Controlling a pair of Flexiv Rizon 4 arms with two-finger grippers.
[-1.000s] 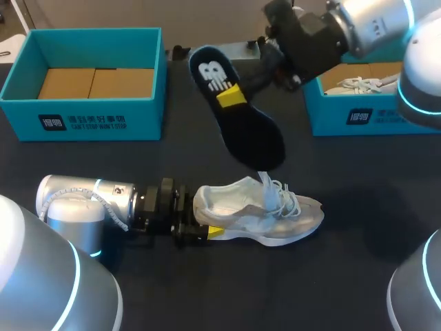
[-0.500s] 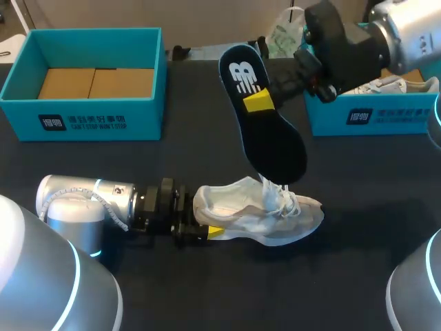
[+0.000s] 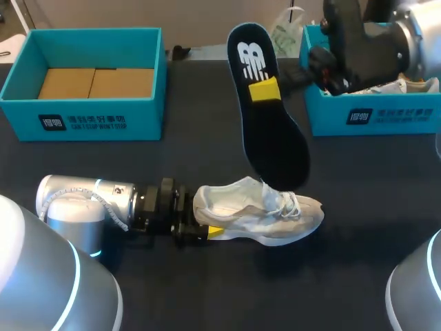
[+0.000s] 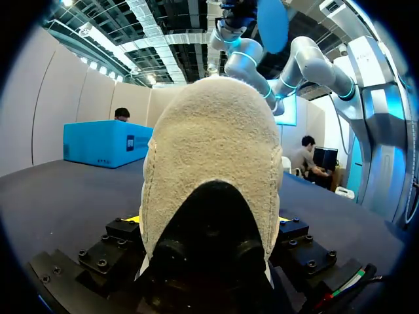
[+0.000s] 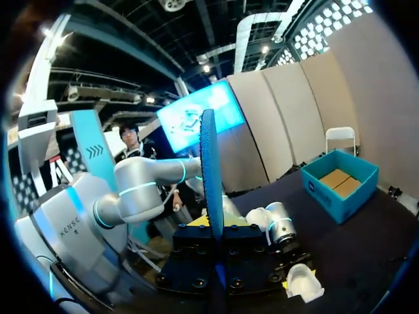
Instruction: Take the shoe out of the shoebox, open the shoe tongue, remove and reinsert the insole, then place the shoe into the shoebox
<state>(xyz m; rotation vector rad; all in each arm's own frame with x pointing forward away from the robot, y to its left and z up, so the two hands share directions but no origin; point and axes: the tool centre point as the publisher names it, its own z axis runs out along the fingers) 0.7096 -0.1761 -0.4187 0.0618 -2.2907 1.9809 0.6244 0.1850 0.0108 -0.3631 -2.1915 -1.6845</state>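
Insole removal done: right gripper (image 3: 264, 90) pinches insole (image 3: 275, 148) above shoe (image 3: 262, 217). Left gripper (image 3: 204, 226) seemingly clamped on shoe. Next: reinsert toe-end first.

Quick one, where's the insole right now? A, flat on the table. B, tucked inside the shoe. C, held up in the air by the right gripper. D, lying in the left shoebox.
C: the right gripper clamps the insole tilted in the air, its lower end just above the shoe.
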